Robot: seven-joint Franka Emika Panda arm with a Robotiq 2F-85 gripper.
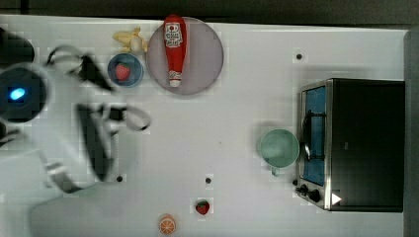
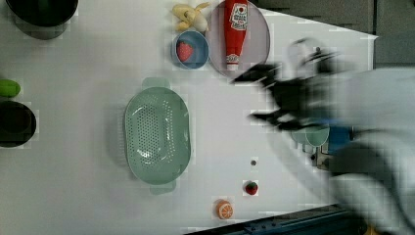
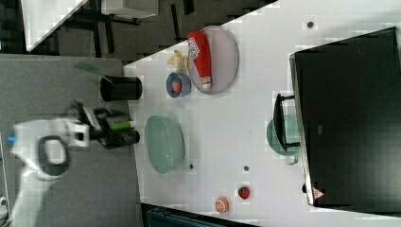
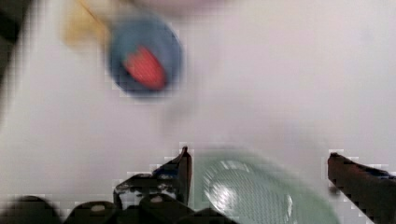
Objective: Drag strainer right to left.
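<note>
The strainer [image 2: 156,134] lies flat on the white worktop [image 2: 73,171], directly below the pincer [image 4: 259,170]; in the wrist view its perforated mint-green bottom sits between the two dark fingers [image 4: 180,172], which stand wide apart and hold nothing. Nothing touches the strainer, so the step in hand looks like the approach, before any contact. The next move likely calls for lowering one finger inside the rim and the other outside it, closing on the wall, then pulling the basket flat across the worktop without tipping it. Just beyond the pincer sits a blue bowl [image 4: 144,56] with a strawberry [image 4: 145,67] in it. Farther off, a red ketchup bottle [image 2: 236,32] lies on a grey plate [image 2: 259,34]; its label is too small to read.
</note>
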